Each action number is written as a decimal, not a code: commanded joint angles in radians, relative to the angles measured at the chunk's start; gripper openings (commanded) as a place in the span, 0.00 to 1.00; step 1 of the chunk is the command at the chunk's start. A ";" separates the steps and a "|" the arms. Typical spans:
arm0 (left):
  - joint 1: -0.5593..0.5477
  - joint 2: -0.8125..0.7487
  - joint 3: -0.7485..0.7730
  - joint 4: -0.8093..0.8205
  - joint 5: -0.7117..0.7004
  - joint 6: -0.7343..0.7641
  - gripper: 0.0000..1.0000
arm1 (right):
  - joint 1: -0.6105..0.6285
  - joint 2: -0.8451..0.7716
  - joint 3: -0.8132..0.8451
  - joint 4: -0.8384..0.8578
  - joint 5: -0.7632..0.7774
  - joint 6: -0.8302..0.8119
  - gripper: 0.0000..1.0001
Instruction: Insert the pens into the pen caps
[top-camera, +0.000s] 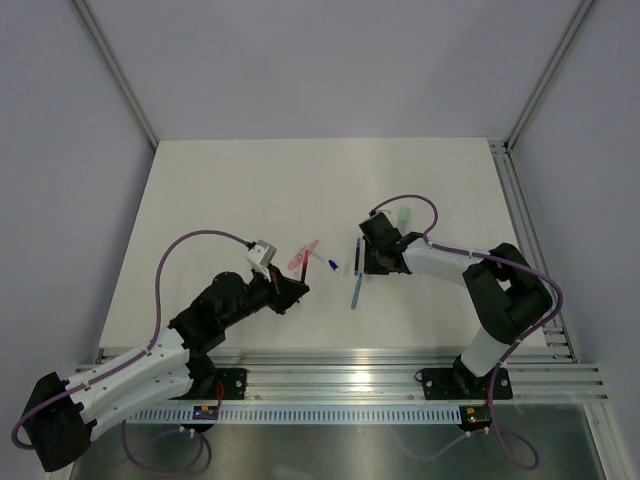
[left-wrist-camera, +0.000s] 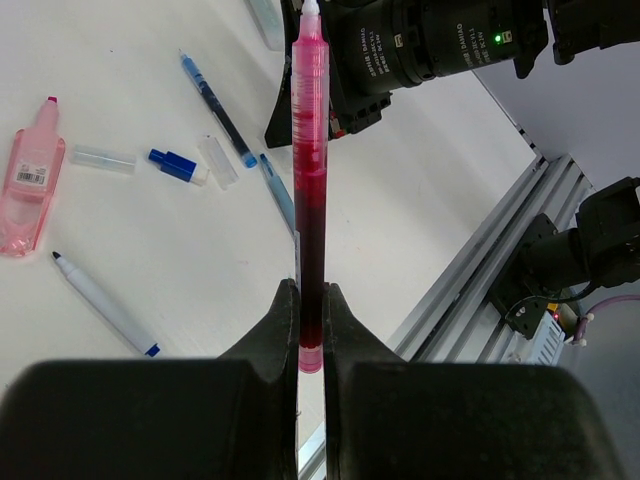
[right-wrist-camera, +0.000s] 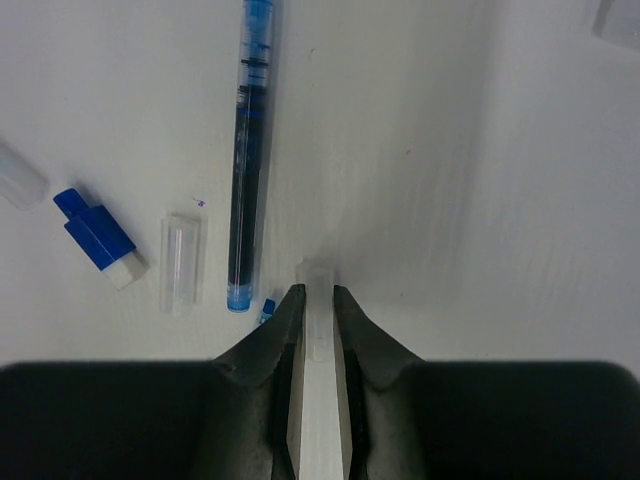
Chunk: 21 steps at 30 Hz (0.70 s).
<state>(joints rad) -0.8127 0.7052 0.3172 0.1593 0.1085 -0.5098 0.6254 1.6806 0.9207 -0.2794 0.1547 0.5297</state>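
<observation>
The left tool (left-wrist-camera: 311, 298) pinches one red pen (left-wrist-camera: 310, 150) by its end over the middle of the desk (top-camera: 220, 190). Three more pens lie there: a white pen (left-wrist-camera: 105, 303), a dark blue pen (right-wrist-camera: 250, 150) and a light blue pen (left-wrist-camera: 278, 190). The right tool (right-wrist-camera: 318, 295) clamps one clear cap (right-wrist-camera: 318, 340). One blue cap (top-camera: 403, 215) lies nearby.

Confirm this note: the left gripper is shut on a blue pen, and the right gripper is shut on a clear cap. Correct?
Wrong colour: the left gripper is shut on a red pen, as the left wrist view shows. The right gripper is indeed shut on a clear cap.
</observation>
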 joint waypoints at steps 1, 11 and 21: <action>-0.002 0.002 0.005 0.068 0.007 0.025 0.00 | -0.010 0.018 -0.046 0.035 -0.018 0.032 0.22; -0.002 0.025 0.013 0.080 0.010 0.031 0.00 | -0.010 0.007 -0.128 0.118 -0.007 0.067 0.25; -0.002 0.036 0.011 0.088 0.011 0.031 0.00 | -0.010 -0.038 -0.161 0.146 0.023 0.076 0.10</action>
<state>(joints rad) -0.8131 0.7368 0.3172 0.1749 0.1085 -0.4980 0.6209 1.6478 0.8032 -0.0654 0.1402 0.6022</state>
